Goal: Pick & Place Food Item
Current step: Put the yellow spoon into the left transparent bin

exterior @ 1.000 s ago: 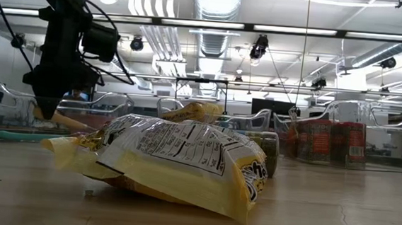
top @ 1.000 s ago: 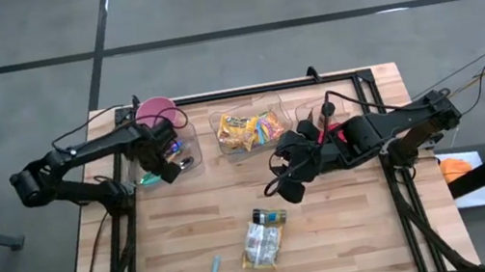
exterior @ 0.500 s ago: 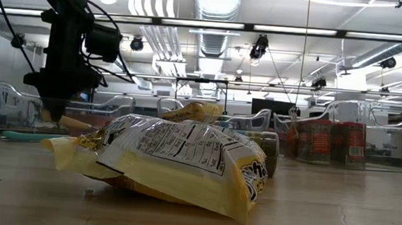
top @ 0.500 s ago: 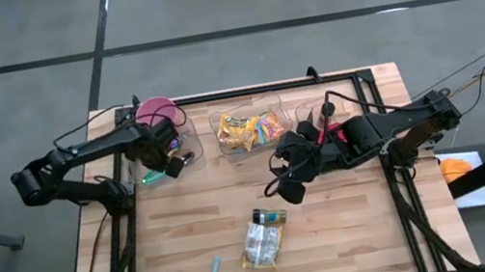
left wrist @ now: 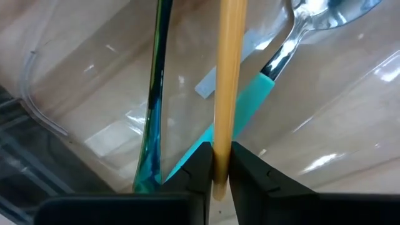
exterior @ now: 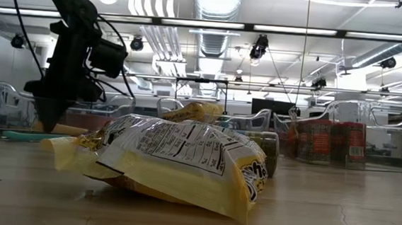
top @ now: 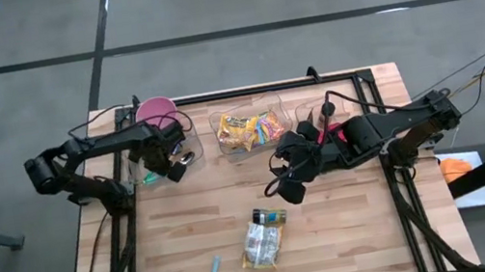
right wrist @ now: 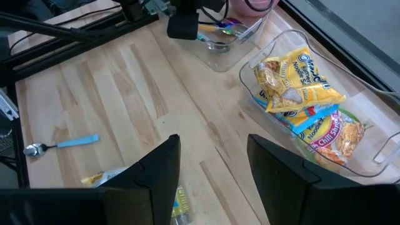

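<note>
We see the yellow snack bag [exterior: 176,160] lying in the low view's centre foreground, our right gripper [top: 292,190] parted and empty mid-frame overhead, left gripper [left wrist: 215,167] pinching a wooden stick [left wrist: 228,81] in the clear utensil bin [top: 146,174], upper left

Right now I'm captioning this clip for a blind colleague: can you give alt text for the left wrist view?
The left gripper is shut on a thin wooden stick, held nearly level low in a clear plastic bin. Beside the stick lie a teal-handled spoon and a dark teal utensil handle.
</note>
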### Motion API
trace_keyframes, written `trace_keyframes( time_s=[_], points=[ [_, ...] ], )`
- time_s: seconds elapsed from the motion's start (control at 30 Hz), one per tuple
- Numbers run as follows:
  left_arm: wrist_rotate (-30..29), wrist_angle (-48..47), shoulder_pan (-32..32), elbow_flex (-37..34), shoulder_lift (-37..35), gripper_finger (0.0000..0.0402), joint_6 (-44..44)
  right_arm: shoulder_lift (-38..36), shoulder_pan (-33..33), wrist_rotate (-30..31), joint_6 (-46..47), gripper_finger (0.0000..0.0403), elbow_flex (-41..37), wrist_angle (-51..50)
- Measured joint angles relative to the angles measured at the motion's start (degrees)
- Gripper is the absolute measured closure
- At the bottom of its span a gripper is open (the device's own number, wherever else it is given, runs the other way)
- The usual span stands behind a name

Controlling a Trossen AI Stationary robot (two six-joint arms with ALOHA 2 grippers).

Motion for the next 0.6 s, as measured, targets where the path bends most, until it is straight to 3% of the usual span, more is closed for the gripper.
trace_keyframes(
  time_s=[0.23, 0.6],
  points=[
    [0.1, 0.5, 0.0, 0.0, -0.1, 0.035, 0.6, 0.0, 0.0, 0.0, -0.2, 0.0221, 0.0, 0.0],
    [1.0, 0.6, -0.1, 0.0, -0.1, 0.025, 1.9, 0.0, 0.0, 0.0, -0.3, 0.0221, 0.0, 0.0]
  ],
)
